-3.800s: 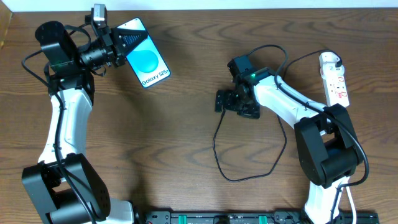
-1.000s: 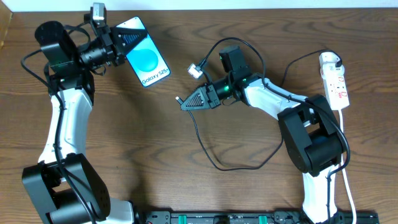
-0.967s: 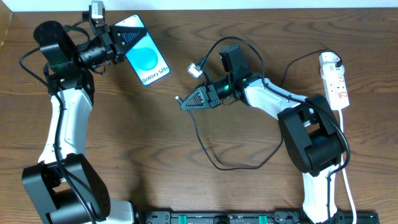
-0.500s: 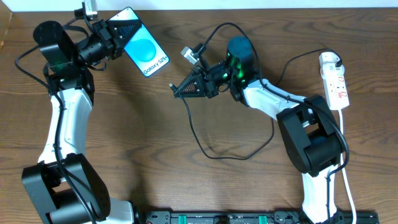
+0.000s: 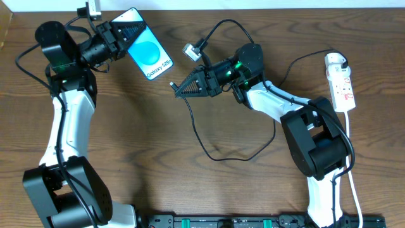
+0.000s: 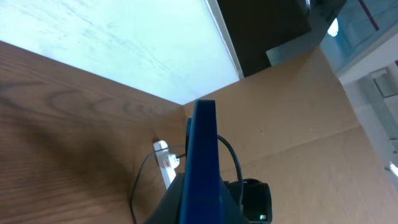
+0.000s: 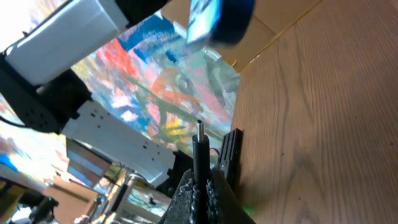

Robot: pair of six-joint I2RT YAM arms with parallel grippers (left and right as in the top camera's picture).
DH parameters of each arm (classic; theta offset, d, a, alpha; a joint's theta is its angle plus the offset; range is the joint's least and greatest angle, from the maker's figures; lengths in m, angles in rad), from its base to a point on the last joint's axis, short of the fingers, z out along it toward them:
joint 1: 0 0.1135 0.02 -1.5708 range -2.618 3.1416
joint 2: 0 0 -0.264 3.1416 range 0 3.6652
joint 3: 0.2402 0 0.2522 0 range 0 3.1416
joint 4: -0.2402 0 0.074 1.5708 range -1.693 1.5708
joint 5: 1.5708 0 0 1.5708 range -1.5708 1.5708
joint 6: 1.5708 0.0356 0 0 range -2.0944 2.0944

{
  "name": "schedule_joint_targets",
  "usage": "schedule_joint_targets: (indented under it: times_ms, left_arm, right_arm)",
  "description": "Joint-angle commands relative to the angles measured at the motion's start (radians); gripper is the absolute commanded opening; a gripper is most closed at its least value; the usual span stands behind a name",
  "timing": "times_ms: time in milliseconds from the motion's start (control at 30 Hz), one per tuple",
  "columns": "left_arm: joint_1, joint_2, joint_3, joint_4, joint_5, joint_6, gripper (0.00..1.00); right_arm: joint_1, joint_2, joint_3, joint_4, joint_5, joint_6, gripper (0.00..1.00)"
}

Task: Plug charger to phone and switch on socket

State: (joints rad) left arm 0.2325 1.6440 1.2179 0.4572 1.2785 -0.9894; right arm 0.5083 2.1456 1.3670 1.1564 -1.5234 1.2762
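My left gripper (image 5: 121, 36) is shut on the top end of the phone (image 5: 148, 52) and holds it off the table at the far left, blue screen up. In the left wrist view the phone (image 6: 202, 149) shows edge-on between the dark fingers (image 6: 173, 200). My right gripper (image 5: 185, 88) is shut on the charger (image 5: 205, 144) just behind its plug tip (image 5: 173, 84). The tip points left, a short way off the phone's lower end. The right wrist view shows the plug tip (image 7: 199, 132) sticking up out of the shut fingers (image 7: 217, 198). The socket (image 5: 342, 85) lies at the far right.
The charger's black cable loops over the middle of the table (image 5: 114, 145) and runs back to the white adapter (image 5: 335, 61) in the socket. The right arm (image 5: 278, 104) reaches across the far side. A dark rail (image 5: 221, 221) lines the front edge.
The right gripper has carried the plug up and left, closer to the phone. The left gripper has shifted the phone slightly toward the far edge.
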Motion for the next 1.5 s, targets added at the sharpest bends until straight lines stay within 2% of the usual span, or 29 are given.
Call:
schedule_joint_targets:
  times_ms: [0,333,467,833,1067,1333,1467]
  left_arm:
    - [-0.027,-0.01,0.01,0.012,0.023,0.037,0.07]
    - [-0.04,-0.01,0.01,0.012,0.022,0.055,0.07]
    - [-0.04,-0.01,0.009,-0.008,0.023,0.105,0.07]
    - [-0.04,-0.01,-0.018,-0.007,0.023,0.105,0.07]
    - [-0.04,-0.01,-0.018,-0.007,0.021,0.079,0.07]
    - [-0.04,-0.01,-0.018,-0.007,-0.036,-0.027,0.07]
    - [-0.04,-0.01,-0.018,-0.007,-0.034,-0.029,0.08]
  right_arm:
    - [0.004,-0.001,0.007,0.005,0.039,0.04,0.01]
    - [0.004,-0.001,0.007,0.008,0.048,0.048,0.01]
    - [0.004,-0.001,0.007,0.016,0.047,0.047,0.01]
    - [0.004,-0.001,0.007,0.023,0.066,0.047,0.01]
    - [0.004,-0.001,0.007,0.023,0.077,0.047,0.01]
    - [0.004,-0.001,0.007,0.022,0.077,0.047,0.01]
    - [0.004,-0.001,0.007,0.023,0.076,0.047,0.01]
